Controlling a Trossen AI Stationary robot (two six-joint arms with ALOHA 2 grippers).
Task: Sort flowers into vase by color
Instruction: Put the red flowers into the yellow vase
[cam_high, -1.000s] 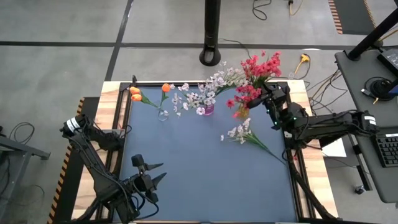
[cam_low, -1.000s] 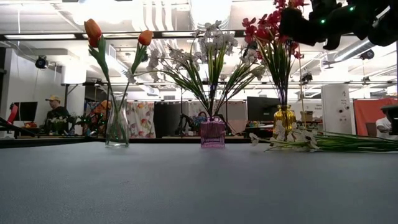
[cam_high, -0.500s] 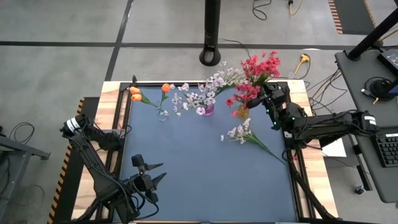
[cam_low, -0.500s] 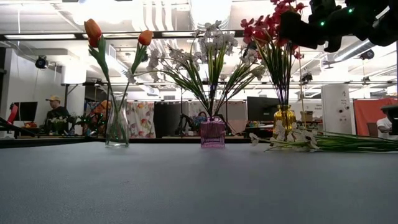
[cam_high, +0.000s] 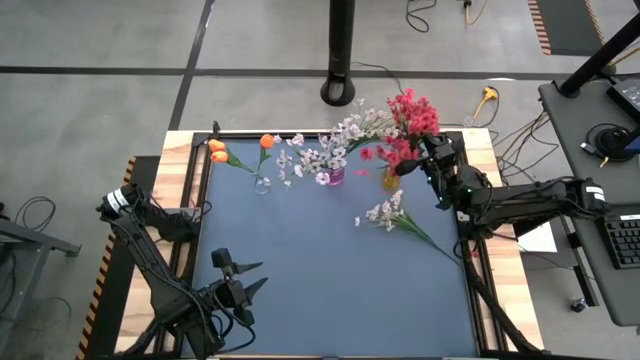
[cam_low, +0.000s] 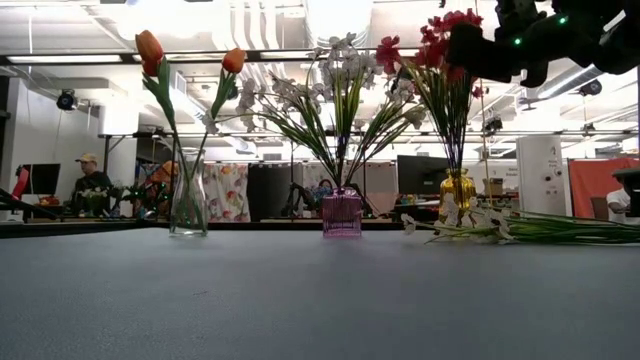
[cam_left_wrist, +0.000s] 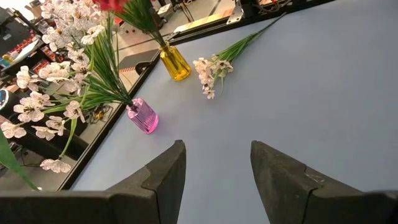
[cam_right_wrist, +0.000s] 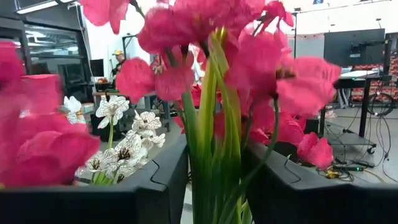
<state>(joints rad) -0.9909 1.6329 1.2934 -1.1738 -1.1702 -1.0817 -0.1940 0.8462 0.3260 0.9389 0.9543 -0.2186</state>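
A dark table (cam_high: 330, 290) holds three small vases in a row along its far edge. The landmark is the yellow vase (cam_low: 457, 190), at the right end of that row. Red flowers (cam_high: 408, 125) stand upright in it, stems down in the neck. A second ago the red spray leaned over and spread wider; now it stands straighter and more gathered above the vase.

The right gripper (cam_right_wrist: 214, 177) hangs high over the yellow vase, its fingers on either side of the green stems just under the blossoms. The fingers have parted over the last second, and a gap shows beside the stems, so they look to be letting go, not gripping.

Just left of the yellow vase, a pink vase (cam_low: 342, 213) holds white flowers (cam_low: 340, 80). Farther left, a clear vase (cam_low: 187, 205) holds orange buds (cam_low: 149, 46). One white spray (cam_high: 392, 215) lies flat on the table, just in front of the yellow vase; judging by colour, it is the last to sort.

The left gripper (cam_left_wrist: 214, 180) waits open and empty, well apart at the near corner.
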